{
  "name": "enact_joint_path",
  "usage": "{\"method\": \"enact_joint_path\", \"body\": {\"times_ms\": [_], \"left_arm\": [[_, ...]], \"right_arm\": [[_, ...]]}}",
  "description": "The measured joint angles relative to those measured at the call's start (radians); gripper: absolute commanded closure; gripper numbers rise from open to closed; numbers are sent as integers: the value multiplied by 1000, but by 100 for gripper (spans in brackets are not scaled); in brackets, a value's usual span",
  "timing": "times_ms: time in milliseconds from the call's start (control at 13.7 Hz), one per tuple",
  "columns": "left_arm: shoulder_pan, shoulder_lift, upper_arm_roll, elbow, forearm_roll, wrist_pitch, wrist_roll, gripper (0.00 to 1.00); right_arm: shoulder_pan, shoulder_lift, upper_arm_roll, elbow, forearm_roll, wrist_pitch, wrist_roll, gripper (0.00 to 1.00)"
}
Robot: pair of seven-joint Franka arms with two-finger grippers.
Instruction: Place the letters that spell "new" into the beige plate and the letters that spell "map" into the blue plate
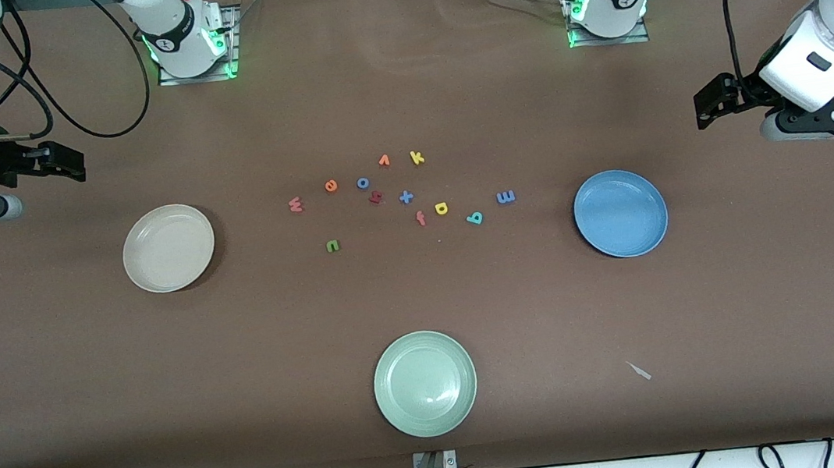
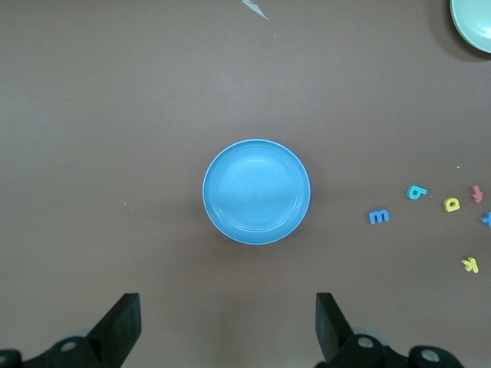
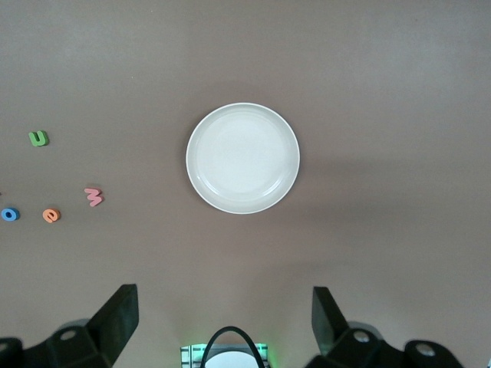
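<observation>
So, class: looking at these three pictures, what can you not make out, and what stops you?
- Front view: dark red letter among the scattered ones is too small to read.
- Left wrist view: pale green plate and a blue letter are cut off by the picture's edge.
- Right wrist view: blue o sits at the edge; letters past it are out of frame.

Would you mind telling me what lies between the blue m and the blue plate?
Nothing: the front view shows bare table between the blue m and the blue plate.
</observation>
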Motion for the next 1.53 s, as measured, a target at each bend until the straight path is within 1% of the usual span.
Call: {"method": "enact_joint_path", "body": {"times_ms": [365,730,1533], "left_arm": [[0,0,1,2,0,0,18,0],[0,4,2,40,0,0,18,0],[15,9,5,45,0,-1,29,0]], "right_arm": [[0,0,0,0,0,0,0,0],[0,0,0,0,0,0,0,0],[0,0,0,-1,0,0,-1,0]]}}
